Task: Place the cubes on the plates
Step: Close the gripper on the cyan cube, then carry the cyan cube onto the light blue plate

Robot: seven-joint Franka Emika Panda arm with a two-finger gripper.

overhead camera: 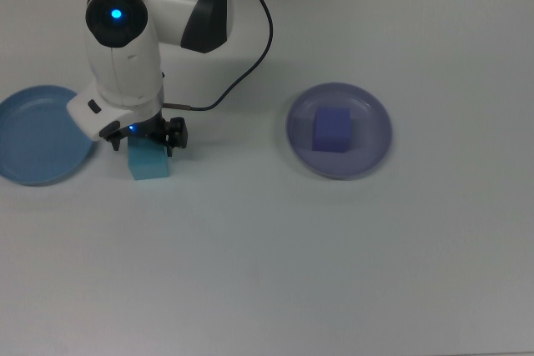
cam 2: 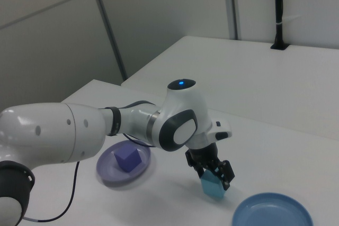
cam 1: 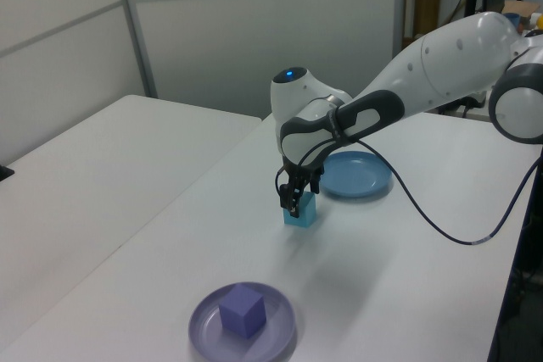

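With the gripper (overhead camera: 143, 141) lowered, I see its spread fingers straddle the cyan cube (overhead camera: 150, 161) on the table (overhead camera: 334, 256), beside the blue plate (overhead camera: 33, 135); the purple cube (overhead camera: 332, 129) sits on the lavender plate (overhead camera: 375, 135)

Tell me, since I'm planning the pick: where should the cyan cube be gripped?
Grip the cyan cube from straight above on two opposite flat side faces. It sits flat on the table, apart from the light blue plate, so its sides are free. The tool is already right over it.
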